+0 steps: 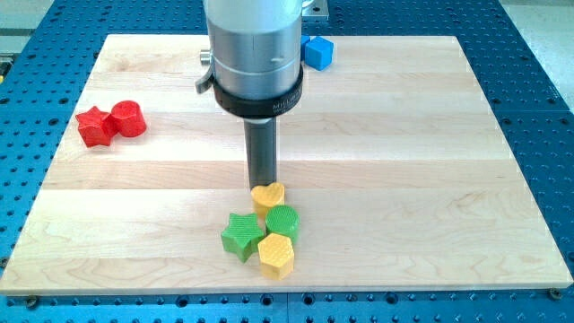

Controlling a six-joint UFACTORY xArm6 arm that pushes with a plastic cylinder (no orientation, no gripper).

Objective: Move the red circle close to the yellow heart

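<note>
The red circle (128, 117) sits at the view's left, touching a red star (93, 126) on its left. The yellow heart (268, 195) lies low in the middle of the wooden board (404, 179), at the top of a cluster with a green circle (282, 221), a green star (242, 235) and a yellow hexagon (276, 255). My tip (263, 186) stands at the heart's upper edge, touching or nearly touching it, far to the right of the red circle.
A blue cube (317, 52) lies at the view's top, just right of the arm's grey body (254, 54). The board's edges border a blue perforated table (547, 108).
</note>
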